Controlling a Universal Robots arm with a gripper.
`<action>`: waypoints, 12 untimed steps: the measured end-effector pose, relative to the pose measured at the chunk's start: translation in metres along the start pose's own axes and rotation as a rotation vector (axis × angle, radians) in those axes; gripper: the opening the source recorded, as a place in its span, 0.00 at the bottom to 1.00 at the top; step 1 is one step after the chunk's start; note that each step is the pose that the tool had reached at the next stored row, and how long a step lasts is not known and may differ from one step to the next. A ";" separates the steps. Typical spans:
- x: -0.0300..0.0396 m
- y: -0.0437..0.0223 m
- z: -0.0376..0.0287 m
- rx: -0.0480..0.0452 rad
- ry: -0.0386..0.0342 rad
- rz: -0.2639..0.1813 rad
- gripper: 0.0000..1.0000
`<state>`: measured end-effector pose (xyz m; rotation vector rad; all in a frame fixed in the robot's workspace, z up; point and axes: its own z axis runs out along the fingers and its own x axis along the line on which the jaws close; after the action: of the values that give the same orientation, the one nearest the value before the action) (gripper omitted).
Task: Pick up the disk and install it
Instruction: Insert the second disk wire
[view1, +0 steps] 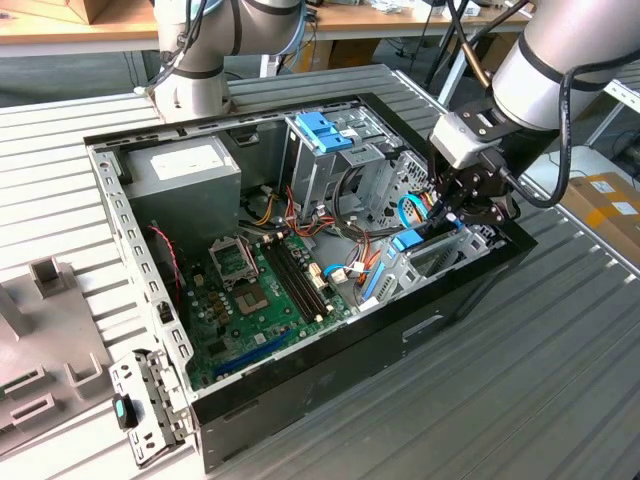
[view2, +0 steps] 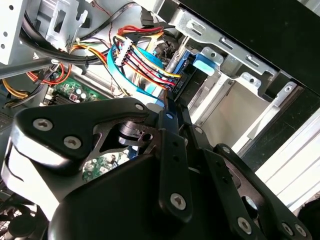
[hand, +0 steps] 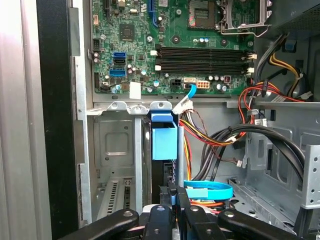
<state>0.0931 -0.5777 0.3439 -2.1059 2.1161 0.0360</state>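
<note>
The disk (view1: 406, 243) stands on edge in a metal bay at the front corner of the open computer case (view1: 300, 390), toward the exterior view's right. Its light-blue carrier tab (hand: 165, 140) sticks out of the slot, and in the second wrist view the tab (view2: 204, 62) sits beside the bay's metal rails. My gripper (view1: 447, 215) hangs right over that bay. Its black fingers (hand: 181, 200) lie close together, shut, with their tips at the disk's near edge. In the second wrist view the gripper (view2: 175, 107) points at a black connector with coloured wires.
A tall grey drive cage with a blue bracket (view1: 322, 130) stands mid-case. The motherboard (view1: 265, 290) fills the floor, the power supply (view1: 185, 165) the back corner. Cable bundles (hand: 225, 140) and a blue flat cable (hand: 210, 190) crowd the bay. A second arm's base (view1: 190, 85) stands behind the case.
</note>
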 end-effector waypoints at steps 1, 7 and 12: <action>0.0002 0.0001 0.0004 0.0000 -0.0002 0.000 0.16; 0.0002 0.0000 0.0002 -0.0001 0.0008 0.000 0.16; 0.0006 0.0004 0.0038 -0.0001 0.0011 0.000 0.16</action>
<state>0.0931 -0.5778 0.3401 -2.1064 2.1168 0.0350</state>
